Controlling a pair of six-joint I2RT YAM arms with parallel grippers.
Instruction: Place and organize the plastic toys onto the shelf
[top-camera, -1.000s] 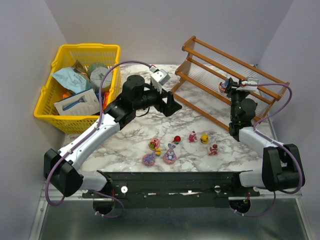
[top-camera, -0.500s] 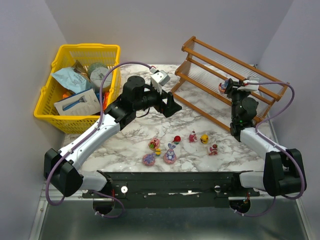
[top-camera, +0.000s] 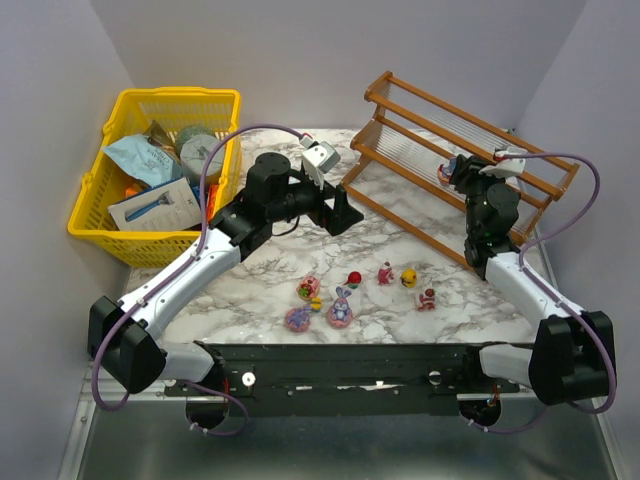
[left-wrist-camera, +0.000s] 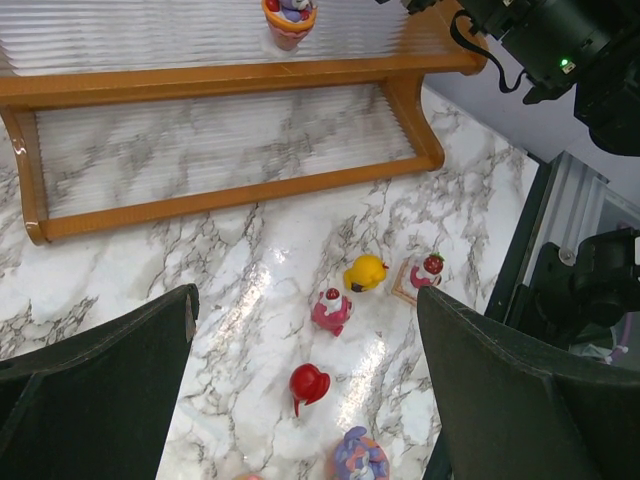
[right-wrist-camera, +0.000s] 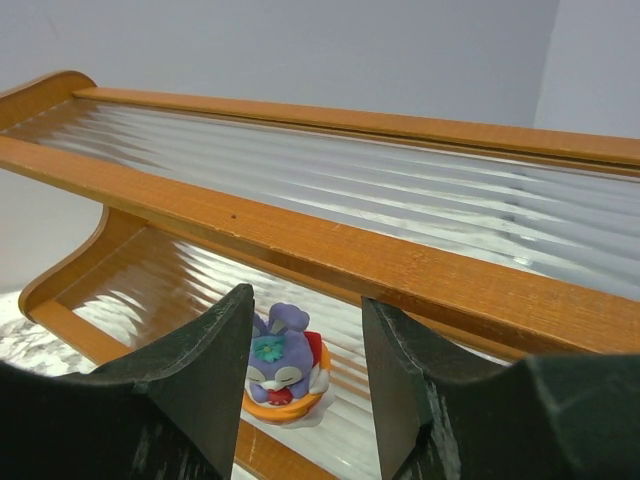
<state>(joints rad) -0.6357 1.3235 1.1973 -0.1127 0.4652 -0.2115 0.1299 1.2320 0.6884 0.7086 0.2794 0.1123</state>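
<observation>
The shelf stands slanted at the back right. A purple bunny toy in an orange cup rests on its middle tier. My right gripper is open just in front of it, one finger on each side, with a gap on the right. The same bunny shows in the left wrist view. Loose on the marble lie a red toy, a pink figure, a yellow one, a strawberry-topped one and purple bunnies. My left gripper hovers wide open above the table, holding nothing.
A yellow mesh basket full of packets and jars stands at the back left. Grey walls close in the back and both sides. The black base rail runs along the near edge.
The right arm's wrist has shifted slightly right and back, and its jaws have widened a touch. The bunny stays on the middle tier. The left arm has not moved.
</observation>
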